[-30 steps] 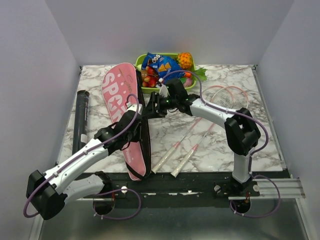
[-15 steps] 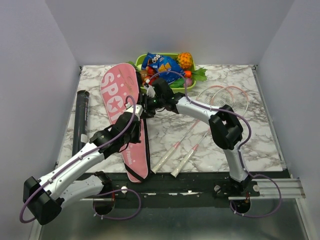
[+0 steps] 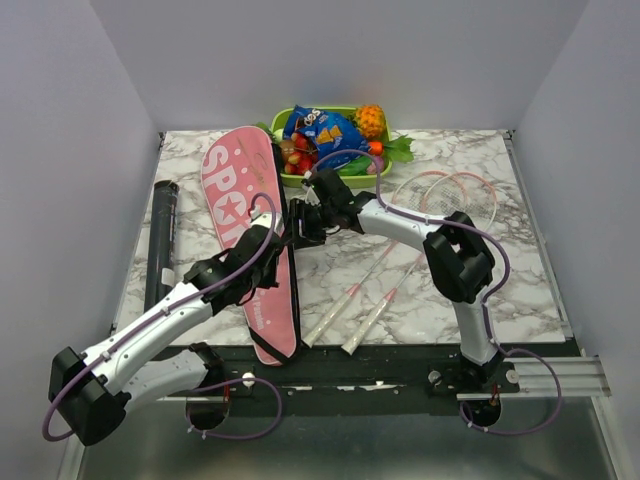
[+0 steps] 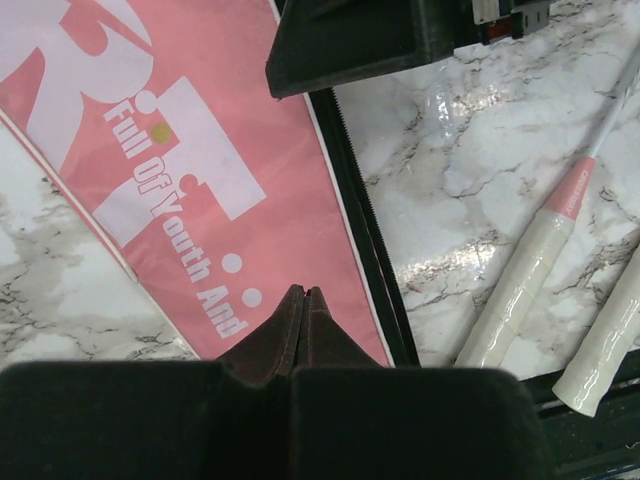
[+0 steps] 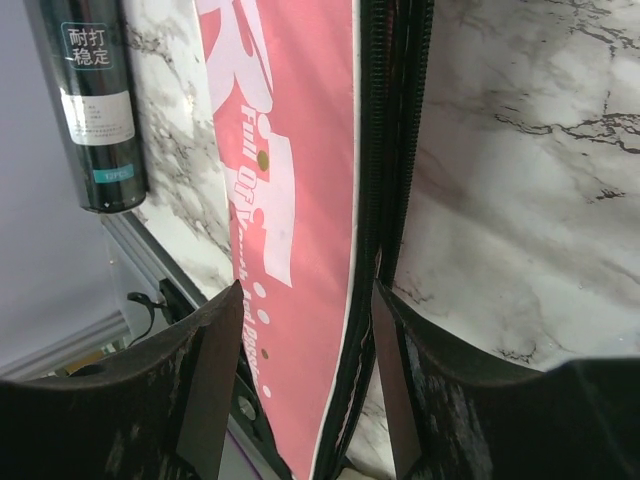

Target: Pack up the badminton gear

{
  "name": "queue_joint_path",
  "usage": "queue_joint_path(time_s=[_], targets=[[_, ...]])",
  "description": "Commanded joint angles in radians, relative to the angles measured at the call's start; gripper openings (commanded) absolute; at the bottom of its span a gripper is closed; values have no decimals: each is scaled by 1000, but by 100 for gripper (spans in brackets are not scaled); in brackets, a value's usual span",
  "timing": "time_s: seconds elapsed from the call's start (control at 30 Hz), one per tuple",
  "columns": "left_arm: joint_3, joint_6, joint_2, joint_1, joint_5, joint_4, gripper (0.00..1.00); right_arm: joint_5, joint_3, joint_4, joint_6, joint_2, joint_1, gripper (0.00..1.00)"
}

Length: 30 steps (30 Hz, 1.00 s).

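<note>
The pink bag (image 3: 243, 215) lettered "SPORT" lies flat on the left half of the table, its black zipper edge (image 5: 385, 150) facing right. My left gripper (image 4: 303, 292) is shut and empty, with its tips just over the bag's narrow part (image 4: 190, 170). My right gripper (image 5: 307, 290) is open and hovers above the bag's zipper edge without gripping it. It appears in the left wrist view as a black block (image 4: 380, 40). Two pink-framed rackets (image 3: 440, 195) lie to the right, their white handles (image 4: 520, 290) near the front edge. The black tube (image 3: 162, 235) lies at the far left. No shuttlecocks are visible.
A green tray (image 3: 340, 109) with toy fruit and a blue snack packet stands at the back, just behind my right gripper. The tube (image 5: 85, 100) lies along the table's left edge. The dark front rail runs below the racket handles.
The right gripper lowered toward the bag's zipper edge. The bag's raised side settled flatter. The left arm shifted slightly over the bag.
</note>
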Motion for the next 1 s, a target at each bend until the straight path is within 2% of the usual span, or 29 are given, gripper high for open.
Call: queue_joint_path(time_s=[0.0,0.43,0.97], targets=[[24,-27,4,-5,-52,-37,0,50,-3,-19,-33,-35,5,62],[11,-61,-48,-5,-76,-77,0,14,34,-2,-21,42,5,62],[19,-44,-23,-5,-69,-76,0,-55,68,26,-4,122,17,60]])
